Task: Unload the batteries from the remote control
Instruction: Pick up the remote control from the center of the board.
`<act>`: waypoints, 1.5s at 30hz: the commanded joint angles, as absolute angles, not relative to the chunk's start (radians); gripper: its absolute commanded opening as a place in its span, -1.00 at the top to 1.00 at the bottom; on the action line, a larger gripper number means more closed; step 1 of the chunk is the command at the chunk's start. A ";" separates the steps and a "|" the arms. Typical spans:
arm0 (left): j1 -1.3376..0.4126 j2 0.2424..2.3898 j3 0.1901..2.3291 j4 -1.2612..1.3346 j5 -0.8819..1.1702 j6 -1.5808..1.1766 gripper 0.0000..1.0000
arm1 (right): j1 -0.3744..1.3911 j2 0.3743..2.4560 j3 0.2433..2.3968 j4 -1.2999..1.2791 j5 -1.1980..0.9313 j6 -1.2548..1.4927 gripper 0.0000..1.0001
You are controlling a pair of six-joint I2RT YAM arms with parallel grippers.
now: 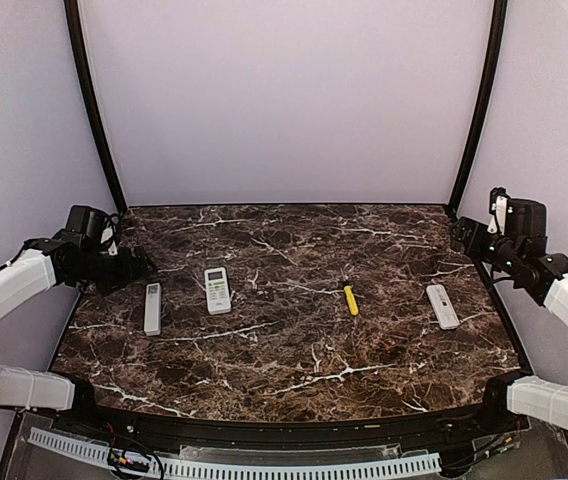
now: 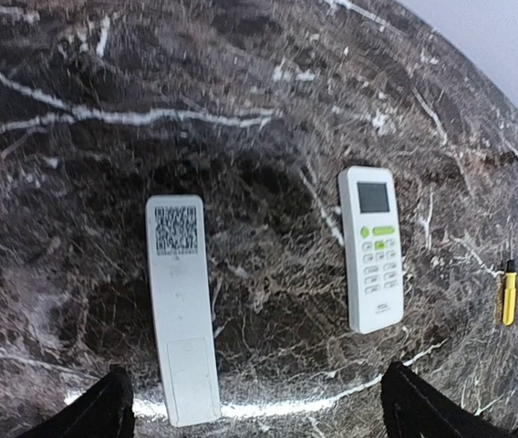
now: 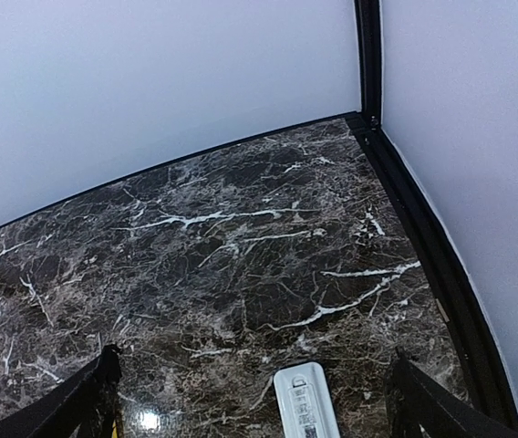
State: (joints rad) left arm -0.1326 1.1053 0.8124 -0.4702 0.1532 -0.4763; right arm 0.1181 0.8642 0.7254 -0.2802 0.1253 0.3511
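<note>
**Opening step, both arms drawn out to the sides of the bench [image 2: 241, 109].** My left pincer [image 2: 254, 401] is released, fingers wide apart and grasping nothing, and it hovers above the marble. My right pincer [image 3: 252, 383] is likewise released and empty.

No batteries show in any view. I judge them shut inside the remotes, so nothing is unloaded yet.

- **Face-down remote [image 2: 182, 310]:** directly ahead of my left pincer, nearer its left finger. Its cover [image 2: 191, 374] appears closed, at the end closest to me.
- **Keypad remote [image 2: 373, 246]:** ahead as well, toward the same pincer's right finger and apart from the first.
- **Third remote [image 3: 306, 401]:** just below my right pincer, between its fingers.

Next move, in my judgement: descend on the face-down remote, pin it, and slide the cover off. The yellow-handled tool [image 1: 350, 300] lies well off, between the two pincers. Nothing blocks the descent.
</note>
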 commanded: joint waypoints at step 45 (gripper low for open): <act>-0.176 1.505 0.744 -0.347 -0.014 -0.521 0.00 | 0.152 0.842 0.643 -0.170 0.100 0.420 -0.97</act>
